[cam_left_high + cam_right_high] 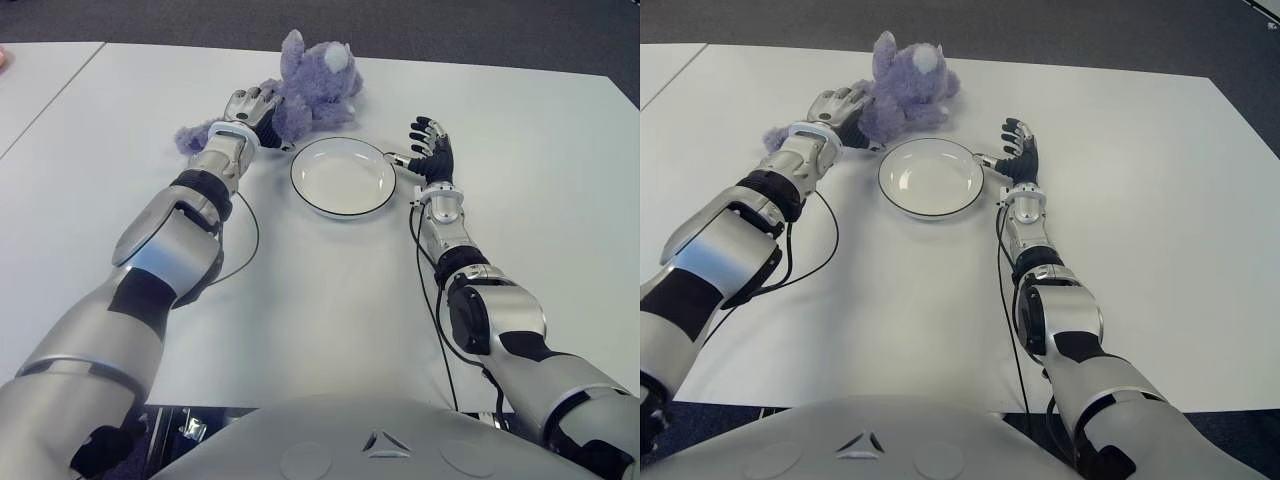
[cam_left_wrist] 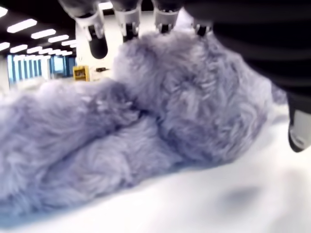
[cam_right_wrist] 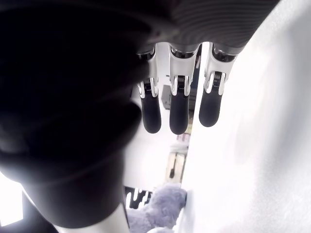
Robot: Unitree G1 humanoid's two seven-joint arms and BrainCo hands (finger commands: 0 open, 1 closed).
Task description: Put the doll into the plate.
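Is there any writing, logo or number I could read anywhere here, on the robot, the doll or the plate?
No readable text anywhere.
Doll: none.
Plate: plain, none.
Robot's chest: a small triangular mark, a symbol, not letters.
Left wrist view: a yellow thing far behind, too blurred to read.

- A white table (image 1: 300, 300) carried everything; a second white surface (image 1: 40, 80) adjoined its left edge.
- A purple plush doll (image 1: 310, 85) lay near the far edge, left of the middle.
- A white plate (image 1: 343, 177) with a dark rim sat just nearer than the doll, empty.
- Black cables (image 1: 245, 240) trailed across the tabletop.
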